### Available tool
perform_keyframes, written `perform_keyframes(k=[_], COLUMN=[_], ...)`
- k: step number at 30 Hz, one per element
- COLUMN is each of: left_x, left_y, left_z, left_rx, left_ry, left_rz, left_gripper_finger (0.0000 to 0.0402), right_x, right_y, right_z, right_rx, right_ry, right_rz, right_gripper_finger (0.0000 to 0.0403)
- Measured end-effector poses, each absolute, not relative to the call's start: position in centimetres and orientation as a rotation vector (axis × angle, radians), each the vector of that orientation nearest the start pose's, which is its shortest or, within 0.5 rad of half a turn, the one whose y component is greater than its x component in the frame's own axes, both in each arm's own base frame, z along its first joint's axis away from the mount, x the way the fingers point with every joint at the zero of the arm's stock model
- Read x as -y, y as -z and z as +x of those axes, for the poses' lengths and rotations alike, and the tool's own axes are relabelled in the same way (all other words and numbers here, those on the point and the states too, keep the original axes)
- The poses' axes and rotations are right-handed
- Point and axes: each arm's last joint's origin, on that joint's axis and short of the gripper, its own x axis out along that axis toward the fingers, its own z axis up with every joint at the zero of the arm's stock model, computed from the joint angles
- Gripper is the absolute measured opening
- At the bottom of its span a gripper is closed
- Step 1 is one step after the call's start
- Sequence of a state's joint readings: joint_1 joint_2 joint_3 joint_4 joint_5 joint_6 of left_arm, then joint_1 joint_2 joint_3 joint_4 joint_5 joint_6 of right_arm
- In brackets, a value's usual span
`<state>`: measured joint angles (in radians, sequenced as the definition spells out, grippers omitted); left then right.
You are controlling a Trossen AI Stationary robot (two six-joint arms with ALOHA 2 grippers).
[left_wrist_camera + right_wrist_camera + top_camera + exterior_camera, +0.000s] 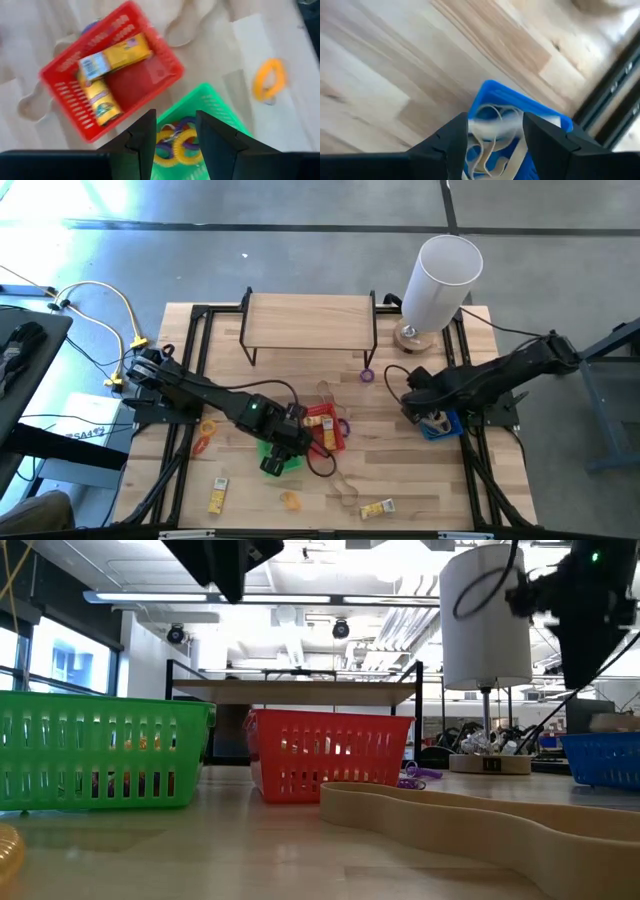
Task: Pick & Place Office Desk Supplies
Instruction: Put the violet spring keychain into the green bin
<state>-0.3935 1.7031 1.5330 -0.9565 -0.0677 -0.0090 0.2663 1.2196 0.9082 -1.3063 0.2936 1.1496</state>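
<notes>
High view first: we take the red basket (325,428) as the landmark on the counter (420,480). The green basket (283,456) stands just beside it on the near-left, and the blue basket (440,423) lies well apart to its right.

The left pincer (275,462) hovers over the green basket. In the left wrist view its fingers stand apart with nothing between them, above the yellow and purple rings (180,147) already in that basket.

The right pincer (428,418) hangs over the blue basket, fingers apart, with tan rubber bands (492,135) lying below.

Loose supplies remain on the near side of the red basket. An orange ring (290,500) lies nearest, just in front of the green basket. We judge the left arm the nearer for it.
</notes>
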Motion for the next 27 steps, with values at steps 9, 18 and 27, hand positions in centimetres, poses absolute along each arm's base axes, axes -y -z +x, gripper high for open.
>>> perform_keyframes(k=[9, 18, 27], left_x=[13.7, 13.6, 13.7], left_y=[-29.6, -29.6, -29.6], left_z=[32.1, 32.2, 32.2], left_rx=[-1.091, -1.089, -1.092], left_ry=[0.333, 0.333, 0.329], left_rz=[0.252, 0.251, 0.235], left_gripper_finger=[0.0131, 0.0131, 0.0131], right_x=[-5.3, -6.6, -7.8], right_y=[-26.2, -26.4, -26.9], right_z=[17.3, 18.4, 21.7], right_rx=[-1.195, -1.156, -0.926], right_ry=[0.746, 0.502, 0.249], right_rz=[0.459, 0.336, -0.065], right_gripper_finger=[0.0178, 0.0178, 0.0178])
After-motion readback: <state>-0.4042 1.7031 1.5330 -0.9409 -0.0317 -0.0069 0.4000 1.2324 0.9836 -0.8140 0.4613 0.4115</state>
